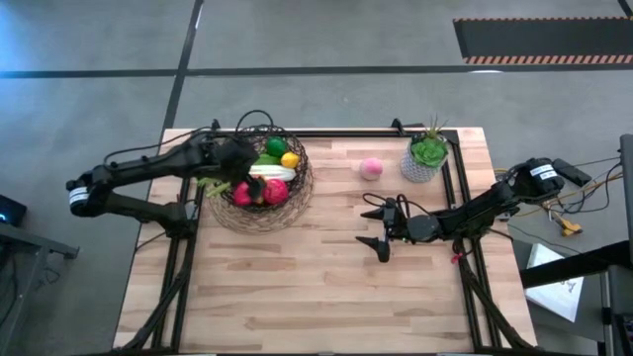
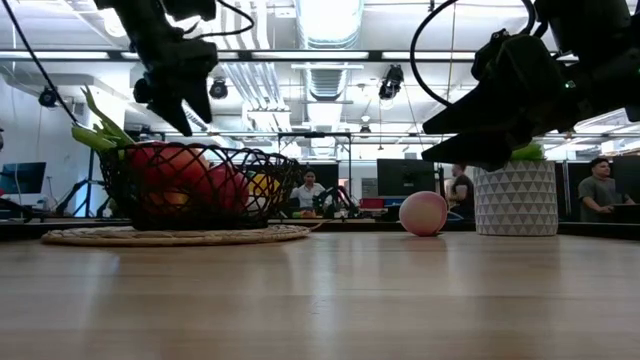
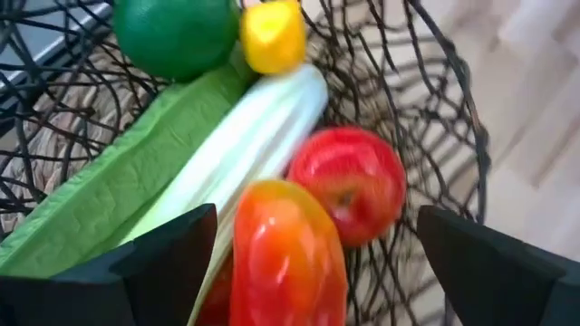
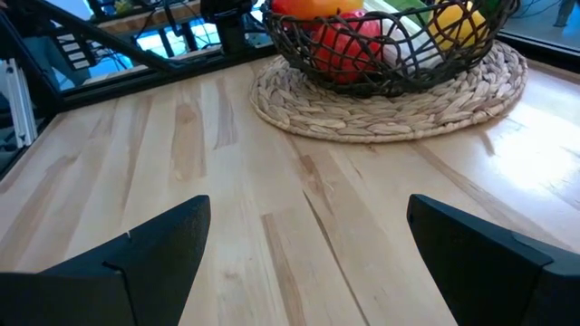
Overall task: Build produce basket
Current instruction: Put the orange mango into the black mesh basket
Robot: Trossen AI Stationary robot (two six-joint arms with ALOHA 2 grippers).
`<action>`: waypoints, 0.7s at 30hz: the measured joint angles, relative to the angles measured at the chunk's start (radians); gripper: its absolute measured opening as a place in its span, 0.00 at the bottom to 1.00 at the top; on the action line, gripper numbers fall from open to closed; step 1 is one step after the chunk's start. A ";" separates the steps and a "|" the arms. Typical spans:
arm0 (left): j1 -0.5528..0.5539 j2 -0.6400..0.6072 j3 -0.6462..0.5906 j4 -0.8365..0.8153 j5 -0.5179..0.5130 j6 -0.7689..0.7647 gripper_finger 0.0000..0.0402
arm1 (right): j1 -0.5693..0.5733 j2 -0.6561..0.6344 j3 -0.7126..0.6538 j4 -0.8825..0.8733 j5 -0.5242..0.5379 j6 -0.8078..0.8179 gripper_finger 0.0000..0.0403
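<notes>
Hovering spread and empty over the basket (image 1: 259,174) of produce, the left jaws (image 1: 235,158) wait; the pink peach (image 1: 371,168) lies on bare tabletop (image 1: 297,287), just beyond the right jaws (image 1: 381,228), released, the nearer pair

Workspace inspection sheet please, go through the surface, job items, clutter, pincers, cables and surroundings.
Surface: wooden table, bare planks in front.
Job's things: basket on a woven mat, holding lime, lemon, celery stalk, green pod, tomato and mango; peach alone on the table, outside the basket.
Clutter: potted plant by the far right corner.
Pincers: left pincer open above the basket; right pincer open, over the table right of centre.
Cables: black loops over the basket's far rim.
Surroundings: people at desks behind.
</notes>
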 joint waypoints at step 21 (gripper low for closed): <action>-0.013 0.312 0.077 -0.093 -0.166 -0.055 0.67 | 0.000 0.000 0.000 0.000 0.004 0.001 0.91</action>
